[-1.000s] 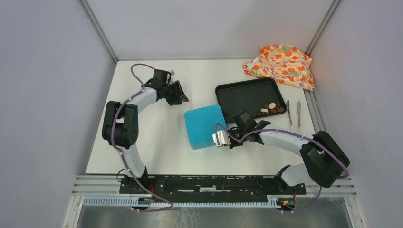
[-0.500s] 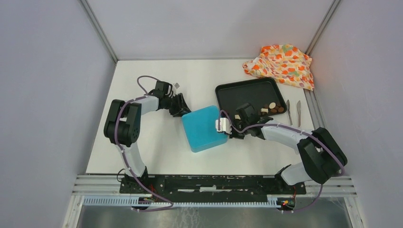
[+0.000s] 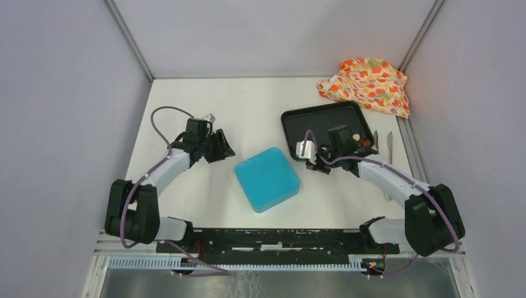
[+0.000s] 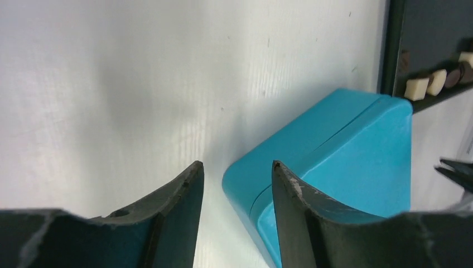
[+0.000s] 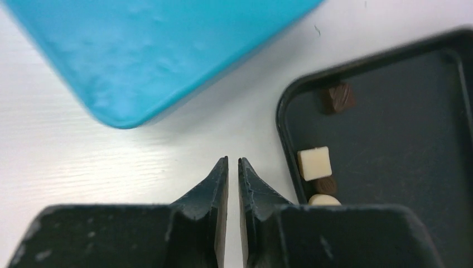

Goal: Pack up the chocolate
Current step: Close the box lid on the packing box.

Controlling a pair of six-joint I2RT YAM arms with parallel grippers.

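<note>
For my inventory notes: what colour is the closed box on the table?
Turquoise blue, plain, no pattern: the closed box. It shows best in the top external view.

Blue box (image 3: 267,179) flanks tray (image 3: 310,124); bare table (image 3: 248,105) behind.

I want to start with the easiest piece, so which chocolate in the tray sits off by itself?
The dark brown square chocolate in the black tray, lying apart from the rest. The white square and the others cluster together along the tray's rim.
</note>
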